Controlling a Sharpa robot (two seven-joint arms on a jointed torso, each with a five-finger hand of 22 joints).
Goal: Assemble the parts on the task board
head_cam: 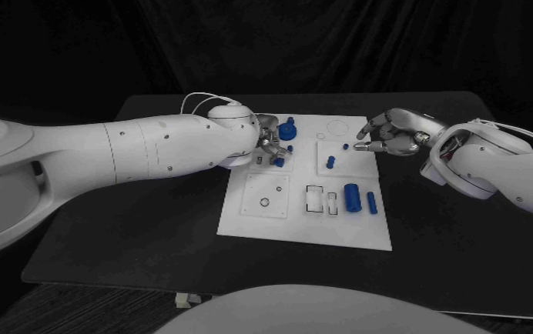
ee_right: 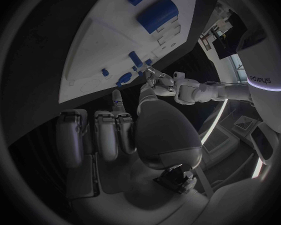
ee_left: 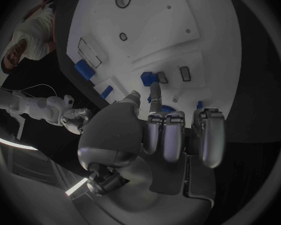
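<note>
The white task board point(head_cam: 253, 222) lies mid-table. My left hand point(head_cam: 266, 146) hovers over its far left part, beside a round blue part point(head_cam: 288, 129). One finger point(ee_left: 155, 92) reaches toward a small blue part point(ee_left: 147, 76) next to two sockets; thumb and finger are apart with nothing between them, and the other fingers are curled. My right hand point(head_cam: 389, 138) sits at the board's far right edge, holding nothing, near a tiny blue part point(head_cam: 346, 147). A blue peg point(head_cam: 330, 161), a thick cylinder point(head_cam: 351, 197) and a slim bar point(head_cam: 371, 202) rest on the board.
The board carries a round socket point(head_cam: 264, 201) and rectangular slots point(head_cam: 316, 198) in its near half. Black table point(head_cam: 133, 226) stretches out on both sides of the board, and a dark curtain hangs behind.
</note>
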